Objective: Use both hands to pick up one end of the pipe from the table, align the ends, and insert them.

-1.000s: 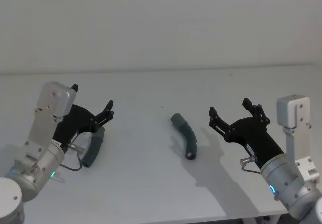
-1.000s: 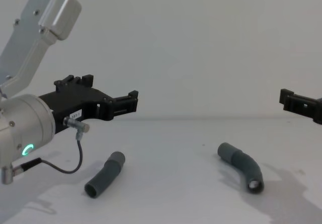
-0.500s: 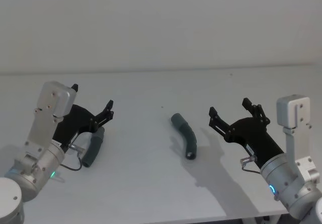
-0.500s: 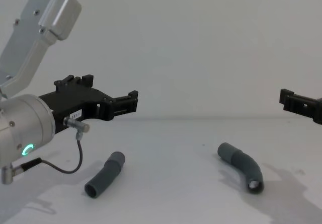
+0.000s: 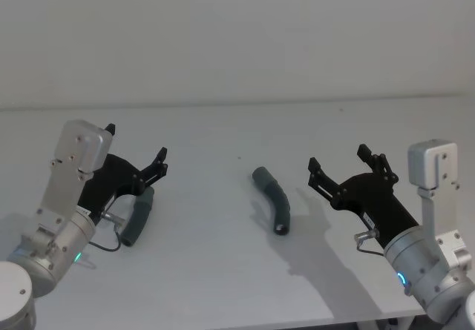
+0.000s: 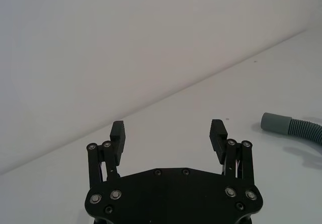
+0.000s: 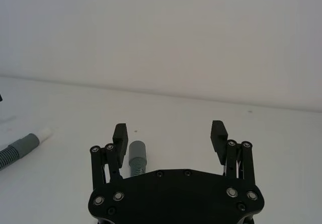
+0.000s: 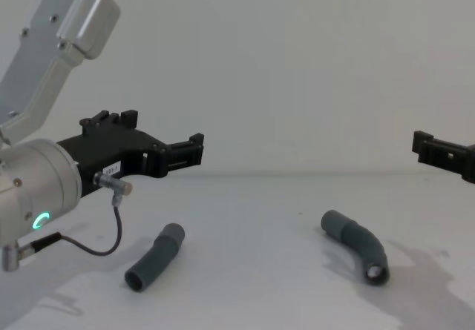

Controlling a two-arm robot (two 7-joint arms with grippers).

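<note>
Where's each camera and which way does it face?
Head: high, looking down at table; left gripper and right gripper show.
Chest: low, looking across; left gripper large, right gripper at edge.
Left wrist: behind its open gripper, facing right hose piece.
Right wrist: behind its open gripper, facing both, left hose piece farther.
Head and chest share both pieces.

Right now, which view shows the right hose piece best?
Chest view: the right hose piece lies whole, bend and open end plain. Head view shows it whole from above. Left wrist catches one cuff and ribs; right wrist, a cuff behind the right gripper.
</note>
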